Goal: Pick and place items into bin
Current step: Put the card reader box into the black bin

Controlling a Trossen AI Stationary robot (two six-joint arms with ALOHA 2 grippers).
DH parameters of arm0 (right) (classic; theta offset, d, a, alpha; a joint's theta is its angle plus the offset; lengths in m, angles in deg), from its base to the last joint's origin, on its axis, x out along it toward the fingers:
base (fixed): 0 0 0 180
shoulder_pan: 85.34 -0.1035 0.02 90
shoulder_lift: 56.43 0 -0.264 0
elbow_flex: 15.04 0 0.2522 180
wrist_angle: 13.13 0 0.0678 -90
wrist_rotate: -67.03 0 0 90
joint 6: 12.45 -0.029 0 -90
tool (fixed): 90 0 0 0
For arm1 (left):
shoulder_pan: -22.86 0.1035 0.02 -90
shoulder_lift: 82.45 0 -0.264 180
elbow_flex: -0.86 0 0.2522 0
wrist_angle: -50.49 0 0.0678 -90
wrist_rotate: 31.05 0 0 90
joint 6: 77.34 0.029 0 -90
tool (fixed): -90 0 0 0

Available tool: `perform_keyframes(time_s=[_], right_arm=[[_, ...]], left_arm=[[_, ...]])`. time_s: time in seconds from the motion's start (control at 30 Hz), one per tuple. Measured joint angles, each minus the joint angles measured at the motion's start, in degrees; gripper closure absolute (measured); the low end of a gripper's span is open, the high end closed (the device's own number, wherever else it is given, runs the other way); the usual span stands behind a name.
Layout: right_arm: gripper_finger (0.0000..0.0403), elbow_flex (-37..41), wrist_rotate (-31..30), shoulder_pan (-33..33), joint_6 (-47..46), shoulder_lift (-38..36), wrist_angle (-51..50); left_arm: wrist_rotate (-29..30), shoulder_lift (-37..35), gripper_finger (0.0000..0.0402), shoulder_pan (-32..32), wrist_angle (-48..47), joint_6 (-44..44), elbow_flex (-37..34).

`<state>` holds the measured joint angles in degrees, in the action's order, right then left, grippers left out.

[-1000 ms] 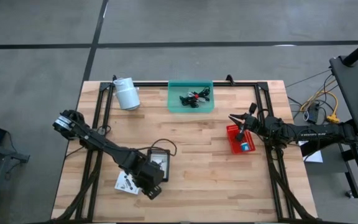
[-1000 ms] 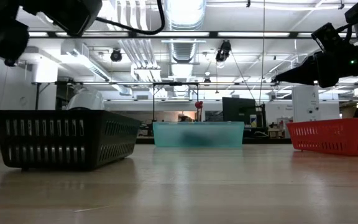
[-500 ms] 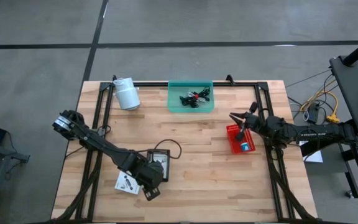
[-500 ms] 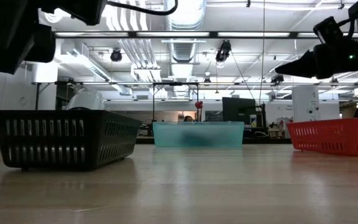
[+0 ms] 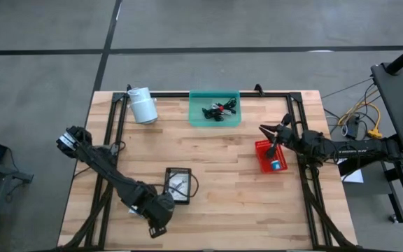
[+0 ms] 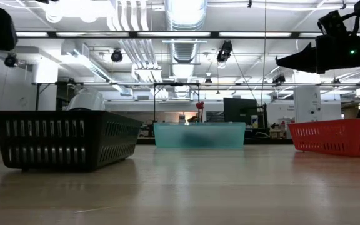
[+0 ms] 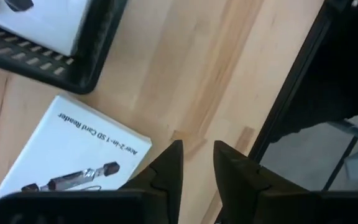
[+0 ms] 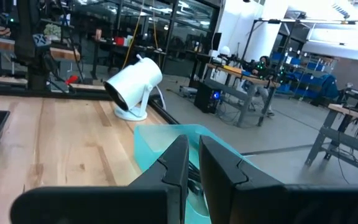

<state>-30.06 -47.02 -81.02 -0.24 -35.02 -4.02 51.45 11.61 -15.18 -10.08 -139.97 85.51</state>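
A white printed card (image 7: 73, 158) lies flat on the wood next to a black basket (image 5: 178, 185), which holds a white card. My left gripper (image 7: 197, 155) hovers over the table's near part (image 5: 157, 228), slightly open and empty, beside the card's corner. The arm hides the card in the high view. The teal bin (image 5: 215, 108) at the far edge holds black and red-black cables. A red basket (image 5: 270, 155) holds a tiny blue piece (image 5: 276, 165). My right gripper (image 5: 263, 131) is shut and empty above the red basket's far end.
A white cylindrical device (image 5: 142, 105) stands at the far left, left of the teal bin. Black frame rails (image 5: 110, 140) run along both table sides. Bare wood lies between the baskets and the bin. In the low view the black basket (image 6: 67, 139) stands nearest.
My left gripper has moved from over the black basket toward the table's near edge and a little left, and now covers the white card in the high view. My right gripper has risen slightly.
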Motion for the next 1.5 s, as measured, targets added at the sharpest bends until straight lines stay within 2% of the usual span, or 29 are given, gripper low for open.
perform_keyframes(time_s=[0.23, 0.37, 0.67, 0.8, 1.07, 1.5], right_arm=[[0.0375, 0.0, 0.0, 0.0, 0.0, 0.1, 0.2], [0.0375, 0.0, 0.0, 0.0, 0.2, 0.1, 0.2], [0.0375, 0.0, 0.0, 0.0, 0.3, 0.1, 0.2], [0.0375, 0.0, 0.0, 0.0, 0.3, 0.1, 0.2], [0.0375, 0.0, 0.0, 0.0, 0.4, 0.1, 0.2], [0.0375, 0.0, 0.0, 0.0, 0.4, 0.1, 0.2]], left_arm=[[-0.4, 0.0, 0.0339, -4.2, -0.9, 0.0, -1.4], [-1.3, 0.0, 0.0339, -6.3, 1.5, 0.0, -3.4], [-2.7, 0.0, 0.0336, -7.3, 2.8, -3.0, -7.7], [-3.5, 0.0, 0.0311, -7.3, 2.7, -4.5, -9.2], [-6.3, 0.0, 0.0223, -8.5, 2.3, -1.3, -12.2], [-3.8, 0.0, 0.0214, -8.8, 0.0, 0.0, -13.6]])
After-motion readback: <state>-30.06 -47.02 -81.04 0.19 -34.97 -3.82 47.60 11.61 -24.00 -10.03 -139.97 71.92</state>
